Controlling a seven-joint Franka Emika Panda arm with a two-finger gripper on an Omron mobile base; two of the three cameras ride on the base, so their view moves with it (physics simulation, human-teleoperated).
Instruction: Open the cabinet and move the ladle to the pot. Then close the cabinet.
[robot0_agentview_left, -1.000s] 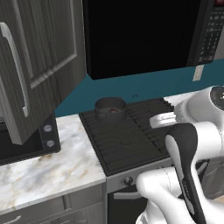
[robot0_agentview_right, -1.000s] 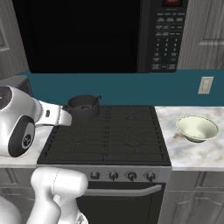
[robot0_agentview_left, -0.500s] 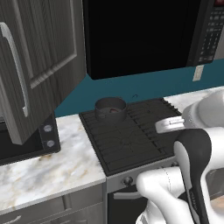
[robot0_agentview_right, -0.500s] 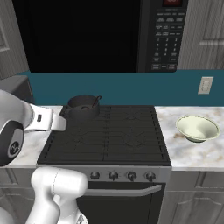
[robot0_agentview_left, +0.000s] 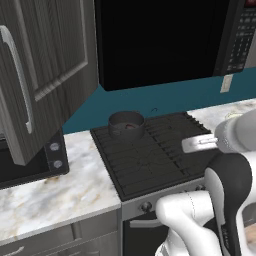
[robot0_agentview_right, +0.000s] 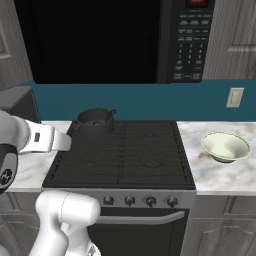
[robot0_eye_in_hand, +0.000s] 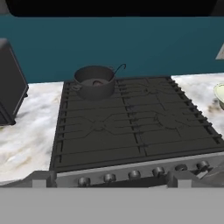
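The cabinet (robot0_agentview_left: 50, 65) hangs at the upper left, and its dark woodgrain door with a silver bar handle (robot0_agentview_left: 17, 85) stands swung open over the counter. The dark grey pot (robot0_agentview_left: 126, 123) (robot0_agentview_right: 95, 121) (robot0_eye_in_hand: 94, 81) sits on the stove's back left burner. The ladle (robot0_eye_in_hand: 117, 70) (robot0_agentview_right: 111, 114) rests inside it, its hooked handle leaning over the rim to the right. My gripper (robot0_eye_in_hand: 109, 181) is open and empty, held back at the stove's front edge well short of the pot, with one fingertip (robot0_eye_in_hand: 41, 178) low on each side of the hand view.
A black microwave (robot0_agentview_right: 100, 40) hangs above the stove (robot0_agentview_right: 120, 155). On the marble counter to the right lies a pale bowl (robot0_agentview_right: 225, 146). A black appliance (robot0_agentview_left: 30, 160) stands on the left counter under the open door. My arm's white links rise in front of the stove.
My arm has drawn back from the stove, sliding right in the left base view and left in the right base view. Pot, ladle and cabinet door have not moved.
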